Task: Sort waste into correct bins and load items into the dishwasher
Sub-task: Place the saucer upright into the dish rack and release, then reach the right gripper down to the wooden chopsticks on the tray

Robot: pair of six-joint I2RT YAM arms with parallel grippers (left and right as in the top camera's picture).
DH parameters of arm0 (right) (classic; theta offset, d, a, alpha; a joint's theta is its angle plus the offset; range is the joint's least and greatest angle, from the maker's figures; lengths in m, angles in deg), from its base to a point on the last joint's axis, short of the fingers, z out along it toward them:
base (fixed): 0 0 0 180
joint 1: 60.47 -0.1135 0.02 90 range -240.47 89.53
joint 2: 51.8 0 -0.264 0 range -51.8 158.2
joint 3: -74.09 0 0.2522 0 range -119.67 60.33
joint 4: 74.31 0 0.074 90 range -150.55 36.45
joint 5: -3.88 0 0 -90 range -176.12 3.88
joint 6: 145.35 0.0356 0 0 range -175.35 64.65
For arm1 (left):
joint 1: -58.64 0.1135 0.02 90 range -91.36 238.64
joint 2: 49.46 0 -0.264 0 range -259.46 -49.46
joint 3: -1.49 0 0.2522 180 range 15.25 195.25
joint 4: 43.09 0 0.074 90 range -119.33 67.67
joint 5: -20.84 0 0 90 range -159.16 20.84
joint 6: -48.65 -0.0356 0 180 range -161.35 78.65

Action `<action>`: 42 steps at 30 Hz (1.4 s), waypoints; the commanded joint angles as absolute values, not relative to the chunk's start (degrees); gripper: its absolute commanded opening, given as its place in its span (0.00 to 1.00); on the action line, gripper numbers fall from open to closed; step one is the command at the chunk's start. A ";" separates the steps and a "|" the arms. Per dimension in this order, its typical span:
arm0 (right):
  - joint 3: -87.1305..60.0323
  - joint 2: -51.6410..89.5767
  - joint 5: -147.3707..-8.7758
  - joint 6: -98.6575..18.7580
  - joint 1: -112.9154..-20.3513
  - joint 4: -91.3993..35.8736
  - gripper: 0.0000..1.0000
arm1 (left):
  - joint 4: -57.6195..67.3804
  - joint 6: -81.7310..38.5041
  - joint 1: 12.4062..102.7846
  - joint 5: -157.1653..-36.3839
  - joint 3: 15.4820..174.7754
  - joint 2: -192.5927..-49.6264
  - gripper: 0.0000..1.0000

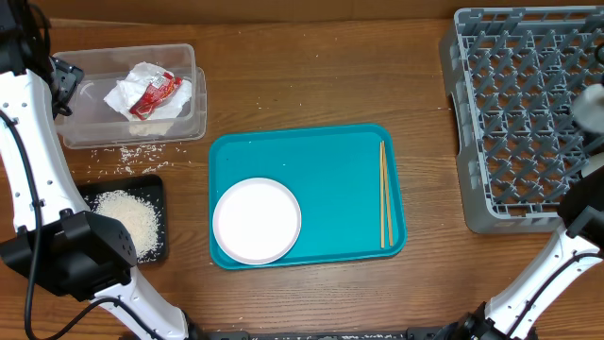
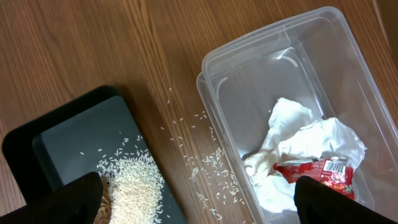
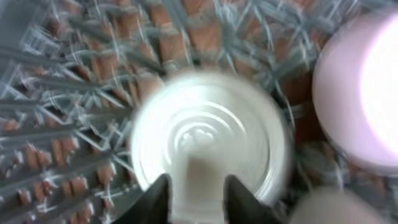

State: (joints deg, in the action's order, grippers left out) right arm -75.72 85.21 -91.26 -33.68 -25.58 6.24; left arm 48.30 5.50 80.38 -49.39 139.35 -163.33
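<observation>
Dish rack (image 1: 514,123) fills the right end of the surface (image 1: 311,76). Over its lattice the right gripper (image 3: 199,199) has its fingers part open above the white cup (image 3: 211,137) (a heavily blurred view). The teal tray (image 1: 340,179) lies mid-surface, carrying the white plate (image 1: 257,220) at its front left and the chopsticks (image 1: 385,194) along its right side. The clear tub (image 1: 189,57) at back left holds crumpled napkins (image 2: 311,140) and the red wrapper (image 2: 314,171). The black tray (image 1: 156,189) in front holds rice (image 2: 134,190), with stray grains between the two. The left gripper (image 2: 211,202) hangs above them, spread wide and empty.
</observation>
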 commanded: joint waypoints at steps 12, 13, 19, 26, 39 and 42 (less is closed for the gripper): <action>-81.93 68.27 -79.33 -27.69 -25.16 15.28 0.18 | 48.28 6.66 79.90 -48.45 139.15 -161.67 1.00; -81.93 66.36 -74.52 -27.67 -25.16 15.74 0.18 | 48.28 6.68 79.90 -48.45 139.15 -161.67 1.00; -81.91 57.93 -45.54 -31.51 -27.11 26.93 0.24 | 48.30 6.66 79.90 -48.43 139.15 -161.67 1.00; -77.69 55.79 -58.19 -45.48 -43.19 36.53 0.59 | 48.28 6.68 79.90 -48.45 139.15 -161.67 1.00; -40.05 55.85 -80.16 -38.66 -72.70 29.23 0.58 | 48.28 6.66 79.90 -48.43 139.15 -161.67 1.00; -32.29 55.85 -83.02 -34.53 -76.02 23.74 0.56 | 48.28 6.66 79.90 -48.43 139.15 -161.67 1.00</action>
